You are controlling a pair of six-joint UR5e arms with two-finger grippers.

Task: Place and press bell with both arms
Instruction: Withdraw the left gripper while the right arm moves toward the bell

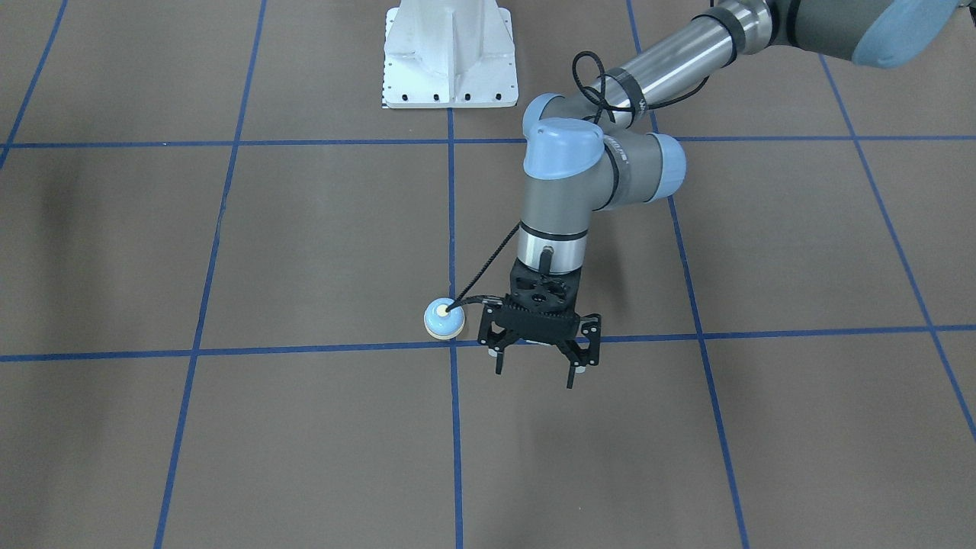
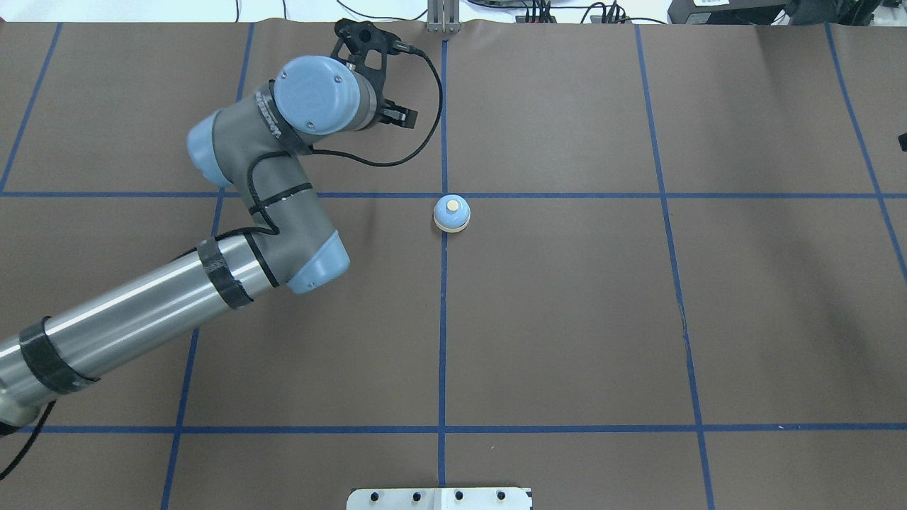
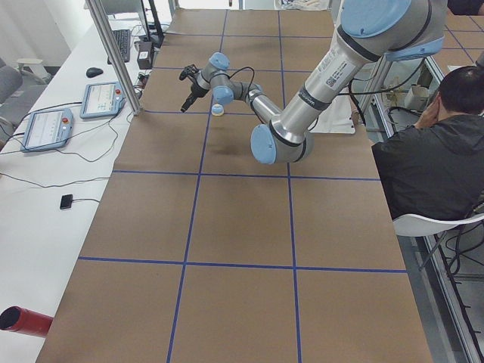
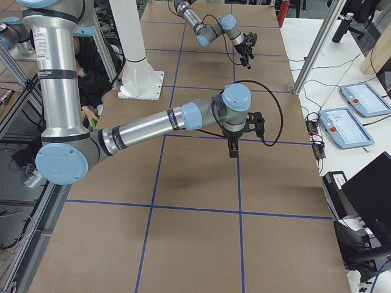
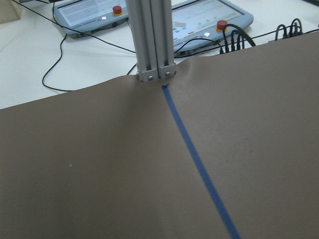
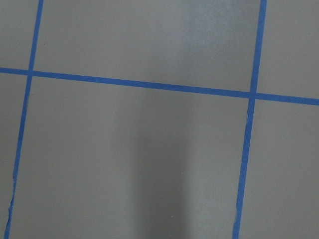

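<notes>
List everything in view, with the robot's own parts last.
bell: one, light blue and cream, on the table by a tape crossing
table: one, brown, blue tape grid
pedestal: one, white, at the table's robot edge
teach pendants: two, grey, on the side bench
operator: one, black jacket, seated beside the table
left gripper: one, black, fingers open, beside the bell
right gripper: one, black, above the table, fingers open
</notes>
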